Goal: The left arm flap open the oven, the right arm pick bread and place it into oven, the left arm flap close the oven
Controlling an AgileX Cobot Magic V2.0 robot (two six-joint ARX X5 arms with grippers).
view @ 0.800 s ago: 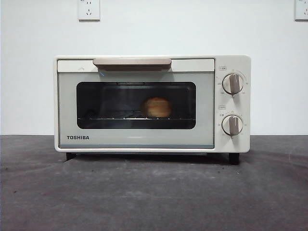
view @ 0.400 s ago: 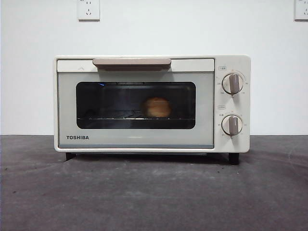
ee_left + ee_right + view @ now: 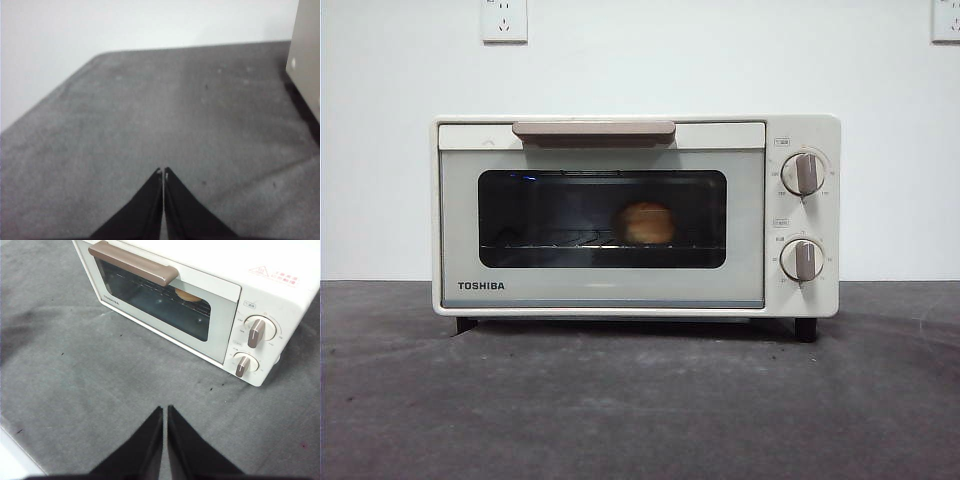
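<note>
Flat, black, tapering end effector (image 3: 165, 410) blades

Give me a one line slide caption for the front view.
Closed oven on the grey table, bread on the rack behind its glass door, no arm in sight.

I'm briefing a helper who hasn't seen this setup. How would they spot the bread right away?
Find the cream oven standing on the grey table. Look through its dark window: on the wire rack inside, right of centre, sits the bread. It is the only round golden-brown thing there.
</note>
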